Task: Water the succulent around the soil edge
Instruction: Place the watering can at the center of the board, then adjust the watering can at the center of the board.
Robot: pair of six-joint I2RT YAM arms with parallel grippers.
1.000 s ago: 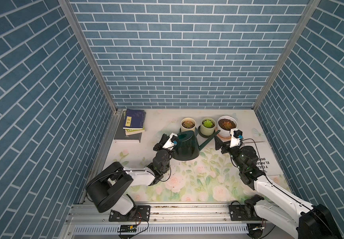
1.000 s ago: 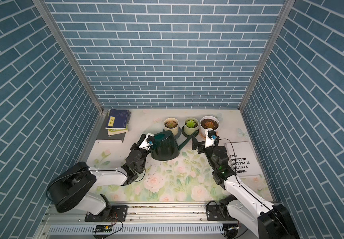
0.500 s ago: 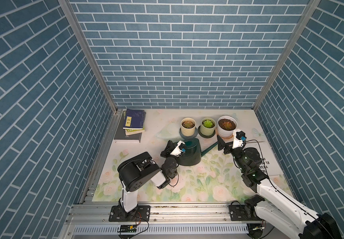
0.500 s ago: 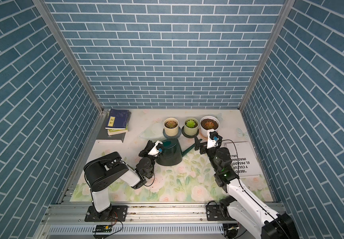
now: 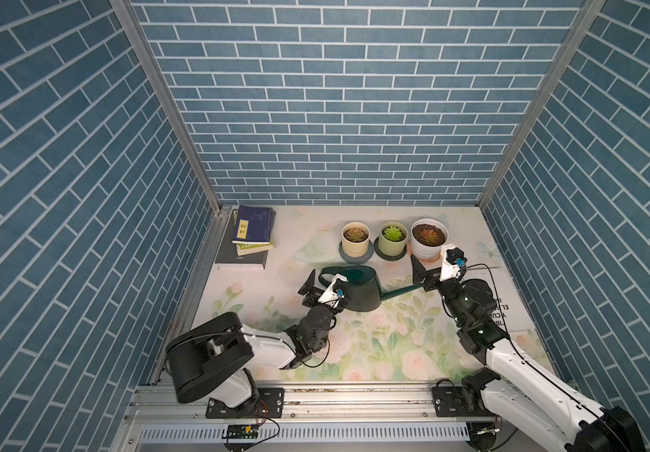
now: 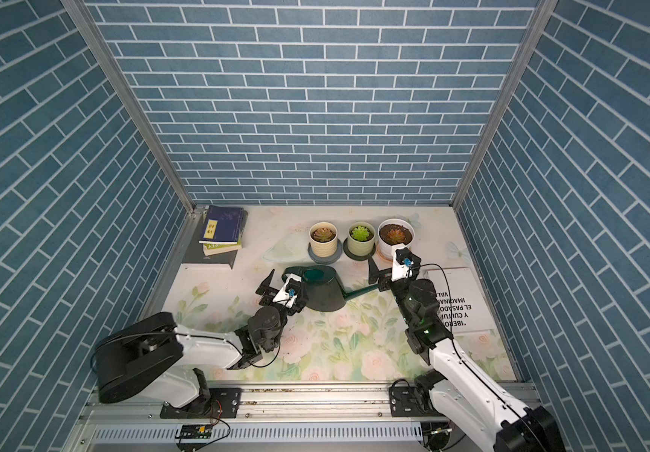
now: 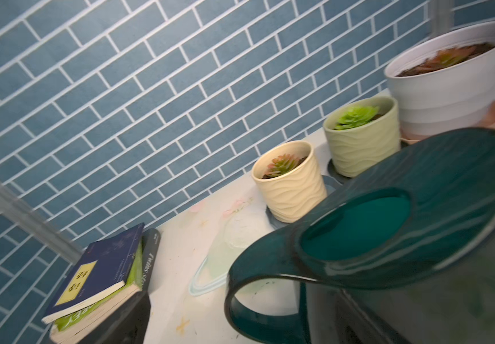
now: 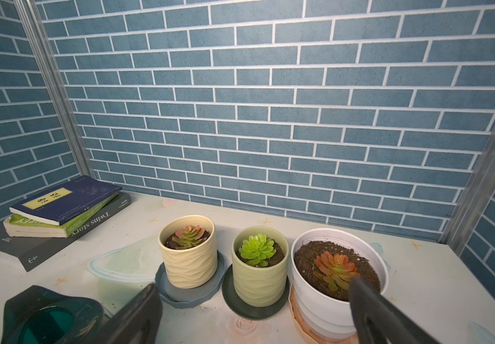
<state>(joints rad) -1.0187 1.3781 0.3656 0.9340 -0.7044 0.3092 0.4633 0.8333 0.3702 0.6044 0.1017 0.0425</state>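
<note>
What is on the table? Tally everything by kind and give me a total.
Potted succulents: 3
Saucers: 3
Stacked books: 3
Watering can: 1
White printed booklet: 1
Total: 11

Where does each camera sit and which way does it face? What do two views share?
Both top views: high over the robot's side of the table, looking down toward the back wall; both arms, left claw and right claw show.
Left wrist: low by the handle of the watering can, facing cream pot, green pot, white pot and books; own claw unclear.
Right wrist: low, facing the back wall over the same pots; its two spread fingers show.
Shared: both wrist views show all three pots, books, can.
</note>
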